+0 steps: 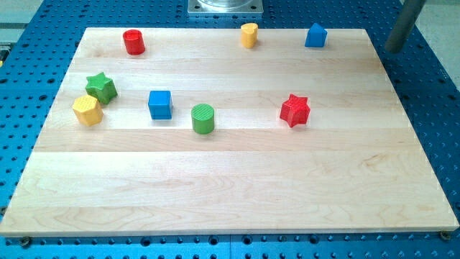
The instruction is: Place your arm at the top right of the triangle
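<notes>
The blue triangle-like block (315, 35) stands near the board's top edge, right of the middle. My tip (394, 49) is the lower end of a grey rod that comes in from the view's top right corner. It sits just off the board's top right corner, over the blue perforated surface. The tip is to the right of the blue triangle and a little below it, well apart from it and touching no block.
The wooden board (230, 187) also holds a red cylinder (134, 42), a small yellow block (249, 34), a green star (101, 88), a yellow hexagon (88, 110), a blue cube (160, 104), a green cylinder (203, 118) and a red star (295, 110).
</notes>
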